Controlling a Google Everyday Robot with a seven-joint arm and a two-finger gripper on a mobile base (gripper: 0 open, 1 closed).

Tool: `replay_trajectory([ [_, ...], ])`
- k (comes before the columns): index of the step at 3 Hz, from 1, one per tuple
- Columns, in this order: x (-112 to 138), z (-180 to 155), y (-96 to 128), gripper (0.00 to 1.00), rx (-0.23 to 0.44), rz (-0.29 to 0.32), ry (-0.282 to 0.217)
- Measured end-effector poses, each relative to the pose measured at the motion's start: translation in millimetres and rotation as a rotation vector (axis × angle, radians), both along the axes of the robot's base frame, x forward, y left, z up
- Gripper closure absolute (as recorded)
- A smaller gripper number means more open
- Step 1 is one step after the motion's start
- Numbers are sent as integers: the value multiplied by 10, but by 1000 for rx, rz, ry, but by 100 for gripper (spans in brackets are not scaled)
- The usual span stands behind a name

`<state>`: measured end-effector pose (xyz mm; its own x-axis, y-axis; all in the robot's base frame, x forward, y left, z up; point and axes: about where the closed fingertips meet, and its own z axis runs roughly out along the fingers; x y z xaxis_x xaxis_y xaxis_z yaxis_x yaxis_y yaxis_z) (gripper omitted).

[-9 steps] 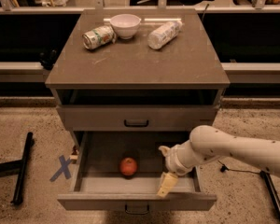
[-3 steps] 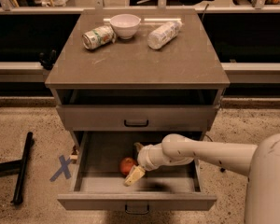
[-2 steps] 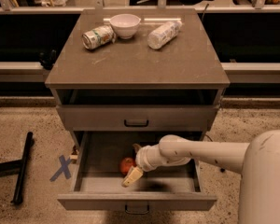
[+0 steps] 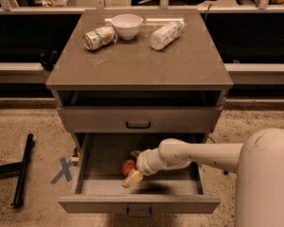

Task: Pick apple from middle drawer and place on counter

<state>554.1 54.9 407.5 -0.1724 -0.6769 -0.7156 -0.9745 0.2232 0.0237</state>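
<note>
The red-orange apple (image 4: 127, 166) lies on the floor of the open middle drawer (image 4: 137, 203), left of centre. My gripper (image 4: 133, 166) is down inside the drawer, reaching in from the right. It is open, with one tan finger (image 4: 132, 178) in front of the apple and the other behind it. The apple rests on the drawer floor between them. The counter (image 4: 142, 60) is the grey-brown top of the cabinet, above.
On the counter's far part stand a white bowl (image 4: 127, 25), a tipped can (image 4: 99, 37) and a lying bottle (image 4: 166, 34). The drawer front above (image 4: 138, 119) is shut. A blue X (image 4: 62, 170) and a black bar (image 4: 21, 169) lie on the floor at left.
My gripper has moved from the drawer's right side leftward to the apple, and now straddles it. The apple has not moved.
</note>
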Motion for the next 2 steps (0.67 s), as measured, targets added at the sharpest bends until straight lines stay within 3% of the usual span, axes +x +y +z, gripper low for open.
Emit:
replay_trajectory([
  [2,-71,-106,127,65,-2,30,16],
])
